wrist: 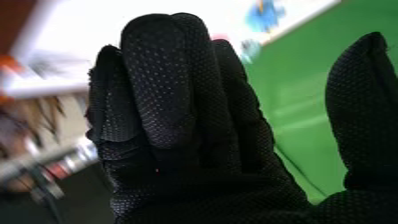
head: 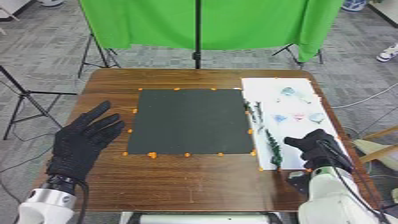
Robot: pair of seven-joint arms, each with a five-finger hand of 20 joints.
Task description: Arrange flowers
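Grasping nothing, fingers curled, the right hand (head: 311,144) is by the near end of the white sheet (head: 259,88), presumably for picking. Flowers (head: 298,117) and green stems (head: 273,145) lie on that sheet, likely for selection; the left hand (head: 78,142), unclenched, is well apart.

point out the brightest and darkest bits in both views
head view: white sheet brightest, dark mat dull, no glare on it; right wrist view: sheet glows nearly pure white behind the black right hand, green cloth mid-bright
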